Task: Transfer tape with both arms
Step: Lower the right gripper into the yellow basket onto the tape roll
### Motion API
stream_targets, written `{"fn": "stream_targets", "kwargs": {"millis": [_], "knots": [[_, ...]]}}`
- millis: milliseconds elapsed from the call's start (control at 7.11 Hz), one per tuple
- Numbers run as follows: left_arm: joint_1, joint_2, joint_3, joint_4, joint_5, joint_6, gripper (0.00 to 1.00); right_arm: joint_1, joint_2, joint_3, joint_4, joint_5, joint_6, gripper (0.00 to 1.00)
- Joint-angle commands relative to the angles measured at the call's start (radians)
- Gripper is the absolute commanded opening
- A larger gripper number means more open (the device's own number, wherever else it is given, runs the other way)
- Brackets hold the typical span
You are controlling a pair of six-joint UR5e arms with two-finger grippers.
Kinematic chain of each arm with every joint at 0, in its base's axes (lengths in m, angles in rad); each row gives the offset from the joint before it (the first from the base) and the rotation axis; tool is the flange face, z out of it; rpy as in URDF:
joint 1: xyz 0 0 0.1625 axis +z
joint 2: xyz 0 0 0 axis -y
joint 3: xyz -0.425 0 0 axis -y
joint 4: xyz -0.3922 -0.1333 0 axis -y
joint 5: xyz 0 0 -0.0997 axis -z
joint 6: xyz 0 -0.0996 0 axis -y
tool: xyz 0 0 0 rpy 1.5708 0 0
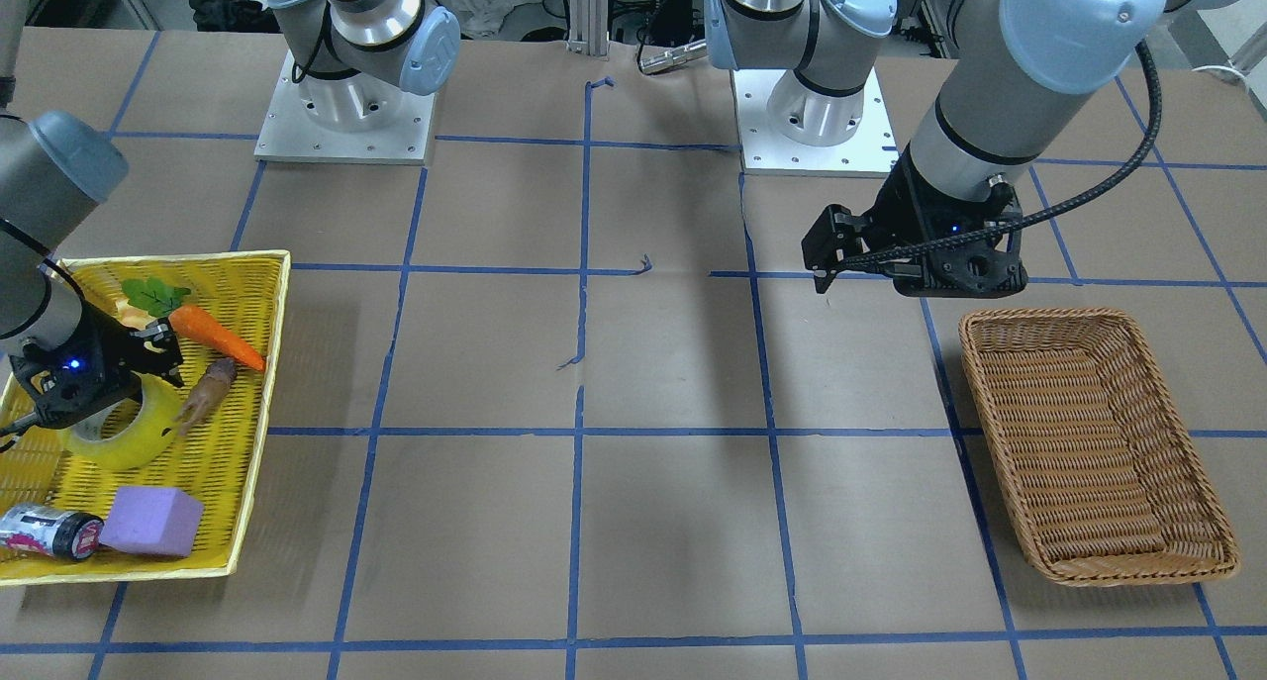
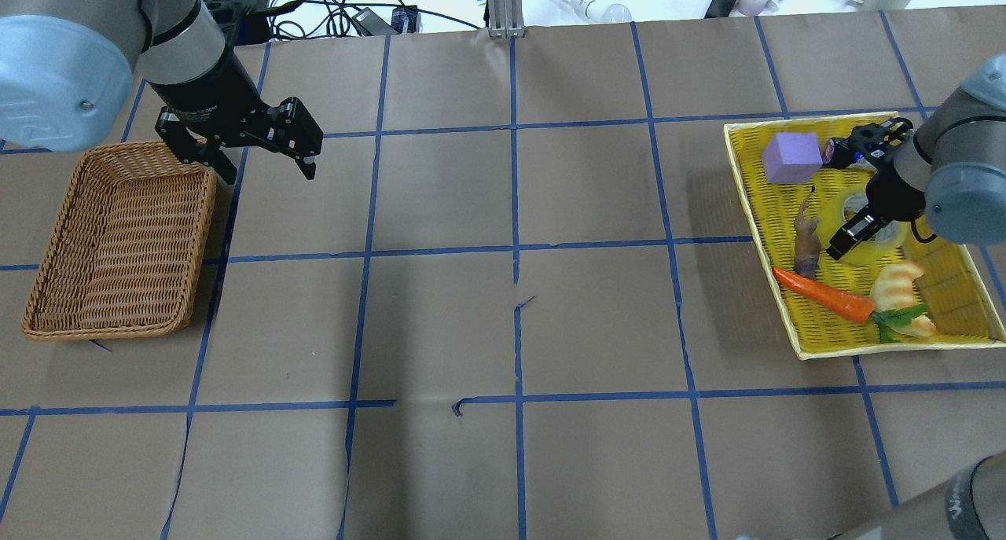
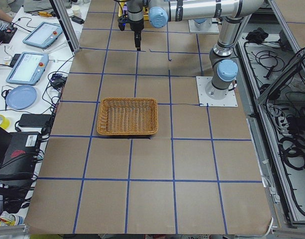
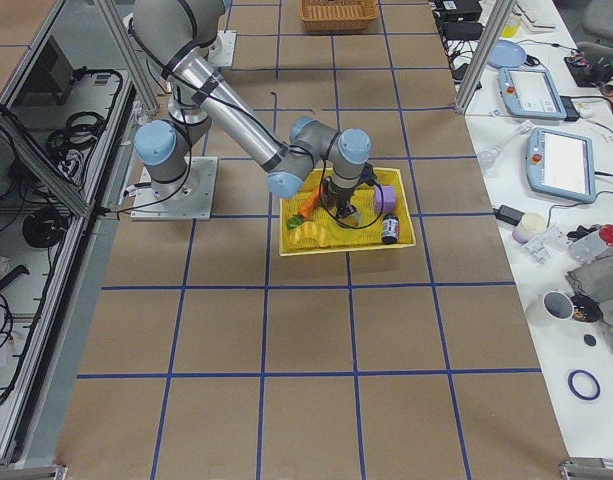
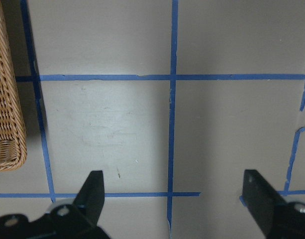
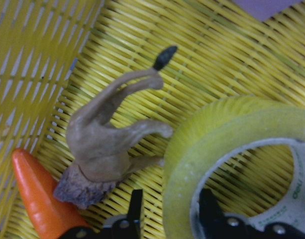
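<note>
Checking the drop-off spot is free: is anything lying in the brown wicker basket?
No, the brown wicker basket shows only bare weave inside in the front-facing view.

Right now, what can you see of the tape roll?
The tape is a wide translucent yellow roll with a whitish, printed core, lying flat, hole up, in the yellow basket. The right gripper has its jaws astride the roll's wall, one inside, one outside; whether they grip I cannot tell. A brown toy animal lies alongside.
</note>
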Motion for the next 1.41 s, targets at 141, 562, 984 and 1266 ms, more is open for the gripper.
{"fn": "stream_targets", "kwargs": {"millis": [141, 562, 984, 1266], "knots": [[0.000, 0.000, 0.000, 0.001, -0.002, 0.000, 1.00, 0.000, -0.040, -0.019, 0.032, -0.002, 0.035, 0.00], [0.000, 0.000, 0.000, 0.003, 0.000, 0.000, 1.00, 0.008, -0.165, -0.050, 0.187, -0.001, 0.061, 0.00], [0.000, 0.000, 0.000, 0.003, 0.003, 0.000, 1.00, 0.250, -0.184, -0.145, 0.275, -0.001, 0.453, 0.00], [0.000, 0.000, 0.000, 0.003, 0.002, 0.000, 1.00, 0.474, -0.163, -0.148, 0.255, 0.012, 0.795, 0.00]]}}
